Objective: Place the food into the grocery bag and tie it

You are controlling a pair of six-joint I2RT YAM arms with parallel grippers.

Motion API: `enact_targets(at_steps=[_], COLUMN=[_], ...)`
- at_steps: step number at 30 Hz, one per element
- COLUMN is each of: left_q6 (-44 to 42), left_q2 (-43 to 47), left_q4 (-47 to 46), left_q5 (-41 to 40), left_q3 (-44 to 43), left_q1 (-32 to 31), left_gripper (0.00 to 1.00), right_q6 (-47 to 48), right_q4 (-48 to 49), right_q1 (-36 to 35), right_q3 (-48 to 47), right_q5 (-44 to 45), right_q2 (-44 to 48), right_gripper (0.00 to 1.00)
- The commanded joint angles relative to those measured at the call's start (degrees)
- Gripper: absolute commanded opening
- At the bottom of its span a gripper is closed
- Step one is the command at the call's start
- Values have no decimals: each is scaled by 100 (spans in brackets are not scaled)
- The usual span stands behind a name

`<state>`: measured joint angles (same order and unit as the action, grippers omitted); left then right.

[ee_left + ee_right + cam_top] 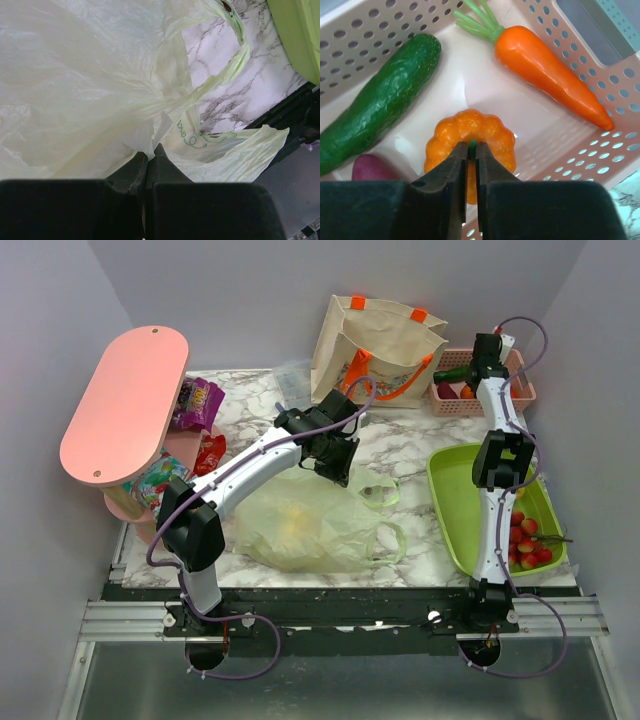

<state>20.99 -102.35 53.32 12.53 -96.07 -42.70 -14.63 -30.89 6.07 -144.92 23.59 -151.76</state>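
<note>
The left arm (250,462) and right arm (494,512) have white links with black joints. Purple cables (153,545) loop along both from six o'clock.

In the pink basket (582,150), cucumber (380,105), carrot (545,70) and pumpkin (495,137) crowd my right gripper (470,147). The grocery bag (75,90) walls in my left gripper (147,156). Bare marble (270,80) lies free beyond its handle (235,65).

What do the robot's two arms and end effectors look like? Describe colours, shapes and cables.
The left arm and right arm have white rounded links joined by black joints. A thin purple cable loops along each. The left end effector and right end effector are black, with two tapering fingers.
</note>
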Motion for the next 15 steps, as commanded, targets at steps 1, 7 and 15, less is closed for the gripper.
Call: enact_targets(at_steps=[1,7,15], left_q6=[19,28,28], left_q2=[-73,-77,-36], left_q4=[-6,-22,-5], left_q5=[83,78,131], left_q3=[-8,0,-61], left_q1=[42,60,90], left_gripper=[0,0,0], right_q6=[11,-21,-88], right_q4=[15,-17,31], right_q1=[45,44,10], right_q3=[-5,152,555], right_q5=[104,-99,-495], right_q2=[-145,3,657], right_gripper=[7,1,1])
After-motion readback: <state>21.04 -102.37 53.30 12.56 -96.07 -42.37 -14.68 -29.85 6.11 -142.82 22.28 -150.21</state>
